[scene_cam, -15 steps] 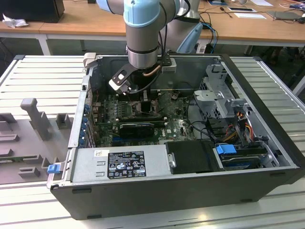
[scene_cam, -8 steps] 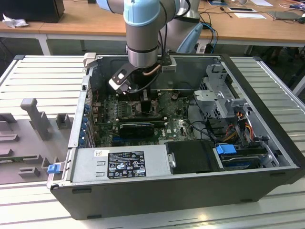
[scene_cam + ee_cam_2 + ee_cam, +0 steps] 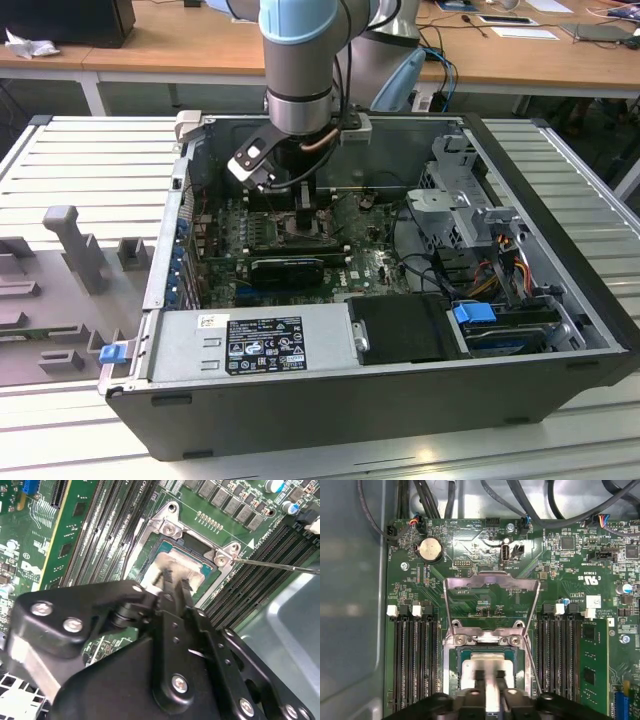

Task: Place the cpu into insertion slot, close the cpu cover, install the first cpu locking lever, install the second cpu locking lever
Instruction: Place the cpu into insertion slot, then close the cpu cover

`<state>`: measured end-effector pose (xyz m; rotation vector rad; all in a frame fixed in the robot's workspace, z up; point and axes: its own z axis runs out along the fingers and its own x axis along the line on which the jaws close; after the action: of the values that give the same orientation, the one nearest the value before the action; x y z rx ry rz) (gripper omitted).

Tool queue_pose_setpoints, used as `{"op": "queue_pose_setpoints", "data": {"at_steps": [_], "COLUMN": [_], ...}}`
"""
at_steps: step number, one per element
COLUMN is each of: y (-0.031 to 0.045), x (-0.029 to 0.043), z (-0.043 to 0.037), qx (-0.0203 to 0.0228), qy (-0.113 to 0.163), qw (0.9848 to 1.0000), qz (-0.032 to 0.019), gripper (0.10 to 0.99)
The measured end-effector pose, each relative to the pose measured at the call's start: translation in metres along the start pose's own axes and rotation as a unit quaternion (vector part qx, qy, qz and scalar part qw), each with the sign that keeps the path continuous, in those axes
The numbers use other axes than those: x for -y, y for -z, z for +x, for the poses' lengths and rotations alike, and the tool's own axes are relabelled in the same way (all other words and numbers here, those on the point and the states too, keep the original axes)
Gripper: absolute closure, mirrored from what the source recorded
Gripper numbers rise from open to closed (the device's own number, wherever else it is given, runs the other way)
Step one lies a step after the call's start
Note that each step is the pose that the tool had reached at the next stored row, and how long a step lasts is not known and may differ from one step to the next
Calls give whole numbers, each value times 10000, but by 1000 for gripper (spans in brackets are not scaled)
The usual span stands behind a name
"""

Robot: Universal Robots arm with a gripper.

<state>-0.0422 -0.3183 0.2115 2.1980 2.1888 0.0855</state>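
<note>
- Exterior view's left: grey plastic fixtures (image 3: 70, 235) sit on the slatted table (image 3: 90, 140), outside the case and not part of this job.
- The tower case (image 3: 350, 410) lies on its side with the panel off, so I get straight-down access. Inside are the power supply (image 3: 250, 345) along the front wall, a black expansion card (image 3: 288, 268) behind it, and the green motherboard (image 3: 375, 262) on the floor.
- The gripper (image 3: 490, 672) hangs vertically over the insertion slot (image 3: 527, 655), mid-case.
- The cpu (image 3: 487, 662) lies flat inside the slot, with its green border showing inside the silvery rim. It looks seated to me.
- The gripper is barely open. Its thin fingers (image 3: 480, 677) stand a narrow gap apart on or just above the cpu's metal top, with bare metal showing between them. I see nothing clamped.
- The cpu cover (image 3: 492, 582) stands flipped up off the slot, which is why the slot is reachable. It isn't closed yet.
- One locking lever (image 3: 280, 566), a thin wire, sticks out past the slot's corner. I read it as unlatched.
- Memory slots (image 3: 415, 660) flank the slot, and a green memory module (image 3: 592, 665) sits further out.
- Exterior view's right: a drive cage (image 3: 470, 210) with cables, and a blue-tabbed drive (image 3: 475, 313) below it.
</note>
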Motion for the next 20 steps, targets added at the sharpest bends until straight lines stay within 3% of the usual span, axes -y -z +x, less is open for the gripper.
{"op": "queue_pose_setpoints", "data": {"at_steps": [2,20], "y": [11,83], "x": [-1,-29], "z": [0,-5], "qx": [0,-2], "qy": [0,-2], "qw": [10000,10000], "qz": [0,1], "gripper": [976,980]}}
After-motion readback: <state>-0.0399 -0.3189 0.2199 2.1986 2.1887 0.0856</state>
